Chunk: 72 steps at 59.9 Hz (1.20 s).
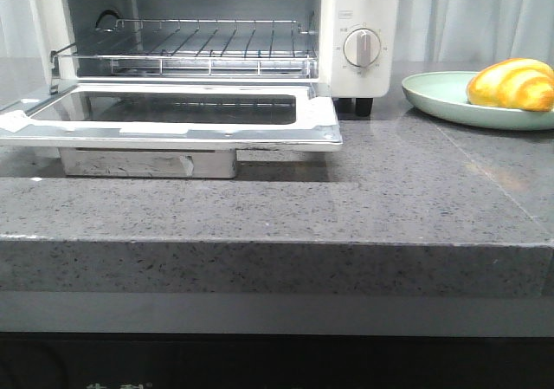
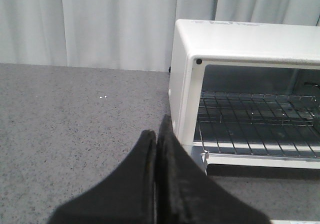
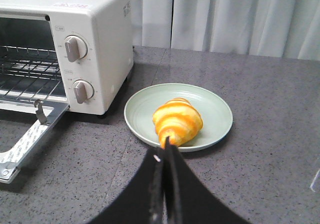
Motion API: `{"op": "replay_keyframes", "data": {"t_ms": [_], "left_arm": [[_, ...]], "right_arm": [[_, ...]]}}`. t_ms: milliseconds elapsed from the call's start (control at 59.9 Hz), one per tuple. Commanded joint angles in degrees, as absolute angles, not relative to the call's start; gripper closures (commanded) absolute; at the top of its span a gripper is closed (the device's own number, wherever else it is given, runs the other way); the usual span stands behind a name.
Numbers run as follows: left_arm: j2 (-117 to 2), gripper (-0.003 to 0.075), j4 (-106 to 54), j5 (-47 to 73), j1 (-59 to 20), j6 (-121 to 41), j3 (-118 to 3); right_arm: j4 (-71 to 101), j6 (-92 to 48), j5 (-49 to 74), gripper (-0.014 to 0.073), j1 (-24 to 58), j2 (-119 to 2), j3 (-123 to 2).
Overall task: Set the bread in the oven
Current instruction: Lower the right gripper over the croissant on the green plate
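You see the bread (image 3: 178,122), a glossy yellow croissant-shaped roll with orange stripes, lying on a pale green plate (image 3: 215,109), just to the right of the oven (image 1: 357,51), white, two round dials, door (image 1: 173,120) folded down flat, wire rack (image 1: 199,42) bare inside

1. The oven (image 1: 216,42) door (image 1: 173,116) lies folded flat, so the mouth stands open above the wire rack (image 1: 195,47).
2. Bare counter (image 1: 389,198) runs between the oven and the plate (image 3: 210,109).
3. Nothing stands over the bread (image 3: 177,123).
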<state>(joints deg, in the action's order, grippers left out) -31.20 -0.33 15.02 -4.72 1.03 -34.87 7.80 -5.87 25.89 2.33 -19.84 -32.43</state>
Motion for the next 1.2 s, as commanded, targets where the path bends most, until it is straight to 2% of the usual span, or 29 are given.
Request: {"op": "replay_keyframes", "data": {"t_ms": [0,50,134,217,267,468,651,935,1186], "left_arm": [[-29.56,0.0741,-1.20,12.06,-4.61,1.55,-35.52],[-28.97,0.0741,-1.20,12.08,-4.61,1.55,-35.29],[-28.83,0.0741,-1.20,12.08,-4.61,1.55,-35.29],[-28.83,0.0741,-1.20,12.08,-4.61,1.55,-35.29],[-28.83,0.0741,-1.20,12.08,-4.61,1.55,-35.29],[-28.83,0.0741,-0.79,12.08,-4.61,1.55,-35.29],[-28.83,0.0741,-0.79,12.08,-4.61,1.55,-35.29],[-28.83,0.0741,-0.79,12.08,-4.61,1.55,-35.29],[-28.83,0.0741,-0.79,12.08,-4.61,1.55,-35.29]], "right_arm": [[7.50,-5.80,21.28,0.0489,2.02,-20.78,-33.93],[7.50,-5.80,20.98,0.0377,2.02,-20.86,-33.93],[7.50,-5.80,20.17,0.0137,2.02,-21.11,-33.93],[7.50,-5.80,19.98,0.0013,2.02,-21.93,-33.93],[7.50,-5.80,19.46,-0.0017,2.02,-22.64,-33.87],[7.61,-2.74,17.29,-0.0022,2.01,-28.62,-34.75],[7.52,8.80,21.29,-0.0022,0.14,-42.70,-42.43],[13.22,10.62,23.61,-0.0022,-5.68,-64.89,-56.46],[20.29,10.44,29.37,-0.0022,-8.79,-77.71,-66.00]]}}
